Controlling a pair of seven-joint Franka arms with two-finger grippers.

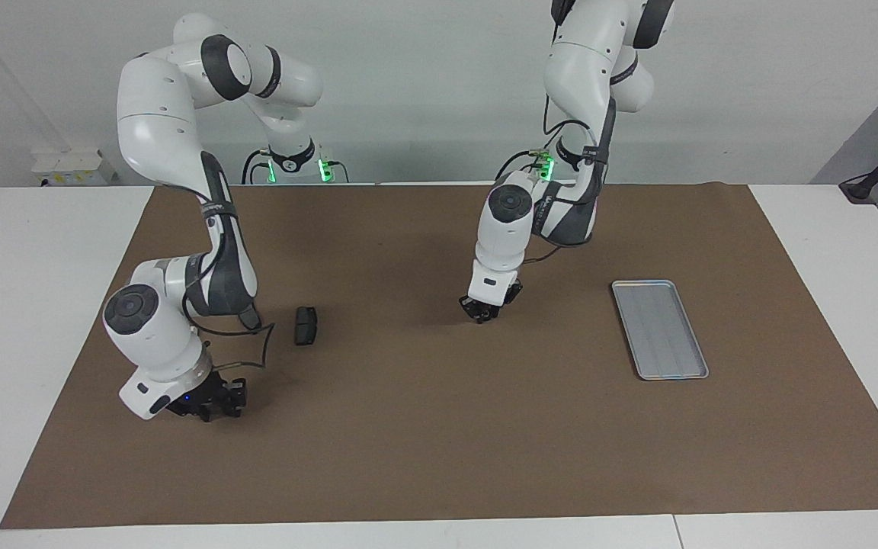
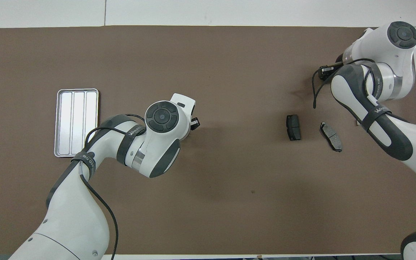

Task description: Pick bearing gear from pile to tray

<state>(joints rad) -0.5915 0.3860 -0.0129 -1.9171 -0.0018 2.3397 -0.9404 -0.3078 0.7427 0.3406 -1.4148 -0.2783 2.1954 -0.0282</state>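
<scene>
Two dark grey pad-shaped plates lie on the brown mat: one (image 1: pixel 306 325) (image 2: pixel 293 127) and a second (image 2: pixel 331 131) beside it, toward the right arm's end and hidden by the right arm in the facing view. No white bracket or black rings show. The silver tray (image 1: pixel 660 329) (image 2: pixel 77 122) lies empty toward the left arm's end. My right gripper (image 1: pixel 210 404) (image 2: pixel 326 71) hangs low over the mat, apart from both plates. My left gripper (image 1: pixel 485 311) (image 2: pixel 193 122) hangs low over the middle of the mat, between the plates and the tray.
The brown mat (image 1: pixel 439 457) covers most of the white table (image 1: pixel 35 305). A black cable (image 1: pixel 260 347) loops from the right arm's wrist close to the nearer plate.
</scene>
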